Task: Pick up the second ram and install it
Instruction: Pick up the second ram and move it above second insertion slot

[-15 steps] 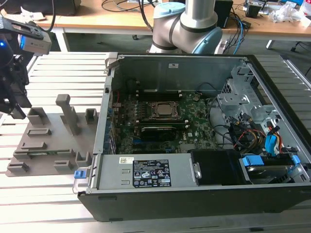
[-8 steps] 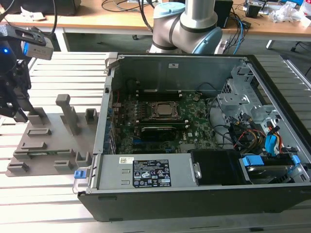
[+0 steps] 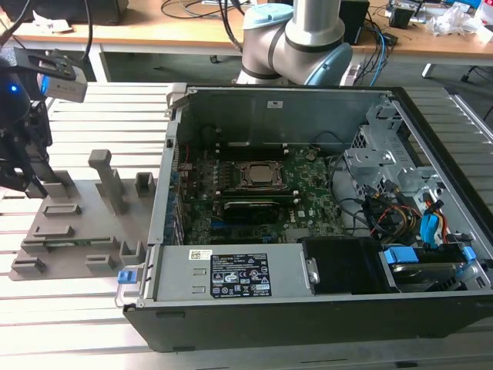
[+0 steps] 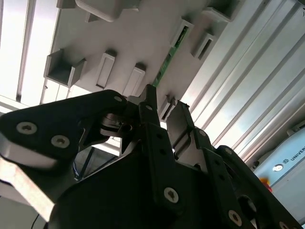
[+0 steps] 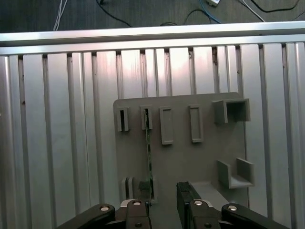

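Exterior view, gripper [image 3: 32, 183]: we see its black, angular metal body low over the far end of a gray tray, at the exterior view's left.
Exterior view, holder tray [image 3: 77, 231]: a flat plate of matte gray plastic with raised rectangular pockets and one upright post. It lies on the ribbed aluminium table [image 3: 69, 324].
Exterior view, computer case [image 3: 308, 316]: a dark sheet-metal box with its side open, to the right of the tray. Inside are a green motherboard [image 3: 308, 196] and a square silver processor [image 3: 266, 176].
First wrist view, second ram [image 5: 148, 157]: a thin green board standing on edge, so we see it as a slim line. Narrow tray slots seat it at both ends.
First wrist view, fingers [image 5: 142, 206]: black, flat-sided and bolted with round screws. The two stand well apart and clamp nothing. The ram's near end sits in the gap, just beside one finger, and we cannot tell whether they touch.
Second wrist view, gripper [image 4: 165, 101]: the jaws are spread, with glossy black links behind them.
Second wrist view, second ram [image 4: 166, 64]: its green edge runs from a far slot towards one fingertip, upright in the tray.
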You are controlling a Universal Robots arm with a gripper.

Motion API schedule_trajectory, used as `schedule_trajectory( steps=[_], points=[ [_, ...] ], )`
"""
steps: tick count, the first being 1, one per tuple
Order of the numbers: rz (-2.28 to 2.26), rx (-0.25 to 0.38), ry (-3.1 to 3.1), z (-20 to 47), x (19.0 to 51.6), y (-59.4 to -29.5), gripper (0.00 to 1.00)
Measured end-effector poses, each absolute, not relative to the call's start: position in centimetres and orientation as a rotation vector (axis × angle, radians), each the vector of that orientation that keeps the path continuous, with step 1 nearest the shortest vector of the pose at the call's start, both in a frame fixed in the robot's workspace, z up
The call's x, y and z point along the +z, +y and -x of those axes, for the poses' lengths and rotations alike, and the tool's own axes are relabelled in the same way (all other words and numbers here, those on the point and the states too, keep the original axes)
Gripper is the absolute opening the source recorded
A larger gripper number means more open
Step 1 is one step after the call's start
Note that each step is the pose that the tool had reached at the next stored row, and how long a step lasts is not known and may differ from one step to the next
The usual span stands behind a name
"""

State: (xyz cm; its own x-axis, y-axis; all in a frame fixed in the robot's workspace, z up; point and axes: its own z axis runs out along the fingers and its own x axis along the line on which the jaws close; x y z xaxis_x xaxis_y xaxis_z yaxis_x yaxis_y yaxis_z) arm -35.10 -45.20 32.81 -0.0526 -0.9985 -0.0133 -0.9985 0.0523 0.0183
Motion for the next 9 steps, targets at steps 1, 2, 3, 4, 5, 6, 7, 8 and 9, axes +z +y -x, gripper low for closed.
schedule_trajectory(
  steps=[1,2,3,4,5,6,7,8,9],
  points=[
    [-2.16,-0.035,-2.277,35.1,32.5,-45.2,0.36],
    [-2.16,-0.035,-2.277,35.1,32.3,-45.2,0.36],
    [-2.16,-0.035,-2.277,35.1,32.3,-45.2,0.36],
    [-2.16,-0.035,-2.277,35.1,32.2,-45.2,0.36],
    [-2.16,-0.035,-2.277,35.1,32.1,-45.2,0.36],
    [-2.16,-0.035,-2.277,35.1,31.9,-45.2,0.36],
    [-2.16,-0.035,-2.277,35.1,31.7,-45.2,0.36],
    [-2.16,-0.035,-2.277,35.1,31.6,-45.2,0.36],
    [-2.16,-0.035,-2.277,35.1,31.4,-45.2,0.36]
  ],
)
